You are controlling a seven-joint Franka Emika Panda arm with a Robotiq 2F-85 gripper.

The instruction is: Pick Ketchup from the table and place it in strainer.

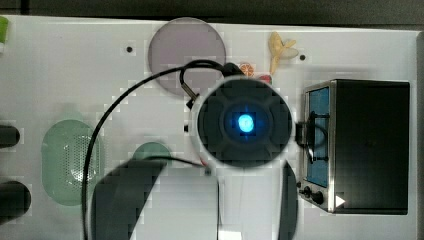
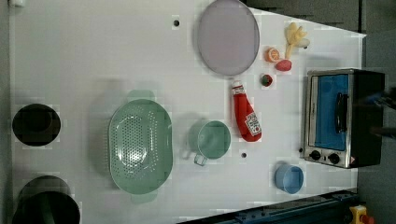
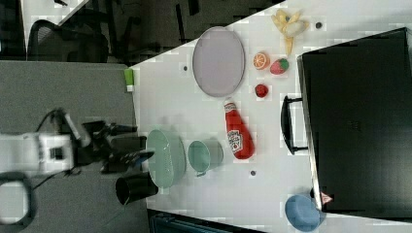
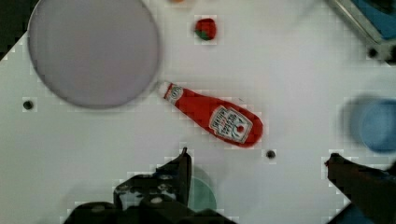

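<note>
The Ketchup [image 2: 246,116], a slim red bottle with a whitish cap, lies flat on the white table [image 2: 93,56] between the grey plate [image 2: 228,36] and the toaster oven [image 2: 343,116]. It also shows as the Ketchup [image 3: 238,136] and the Ketchup [image 4: 215,116]. The strainer [image 2: 140,147], a pale green oval basket with a perforated floor, sits at the left view's left, also seen as the strainer [image 1: 70,160] and the strainer [image 3: 166,158]. My gripper [image 4: 259,161] hangs high above the table, open, with nothing between its fingers [image 4: 182,163]. The bottle lies far below the fingertips.
A round green bowl [image 2: 212,140] with a handle stands between strainer and bottle. A blue bowl [image 2: 288,178] sits near the oven. Small fruits [image 2: 275,60] and a banana [image 2: 295,36] lie past the plate. Two black cylinders [image 2: 36,125] stand at the left view's left edge.
</note>
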